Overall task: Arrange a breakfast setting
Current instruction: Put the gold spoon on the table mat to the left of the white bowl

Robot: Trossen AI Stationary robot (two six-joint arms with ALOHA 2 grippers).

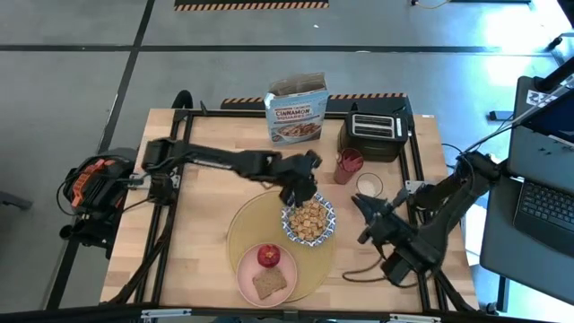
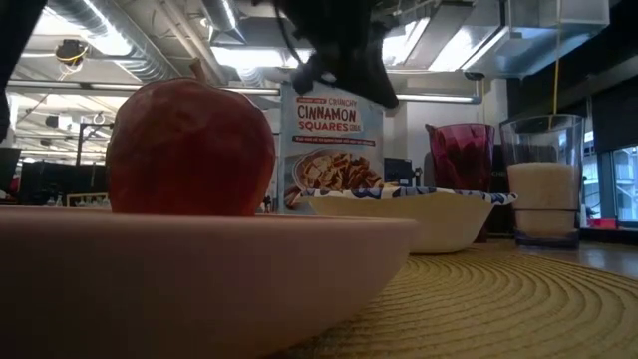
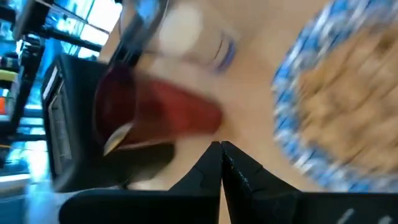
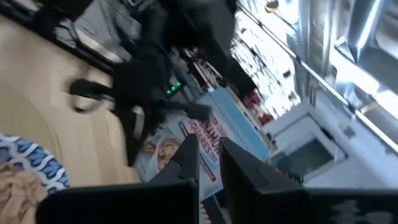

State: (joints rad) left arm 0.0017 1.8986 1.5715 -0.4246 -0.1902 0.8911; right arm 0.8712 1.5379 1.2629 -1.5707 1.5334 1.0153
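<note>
Nearest the low camera, the pink plate carries the apple and toast on the placemat. Over the cereal-filled bowl, the left gripper hangs pinched together and empty. Beside the milk glass and red cup, the right gripper sits slightly parted, holding nothing.

A pale wooden counter stands on a grey concrete floor crossed by dark seams. Yellow-and-black hazard tape marks the floor beyond the counter's far edge. Off the counter's right edge sits an open laptop. Level across the counter, the room shows exposed ceiling ducts, bright strip lights and dark windows at right.
</note>
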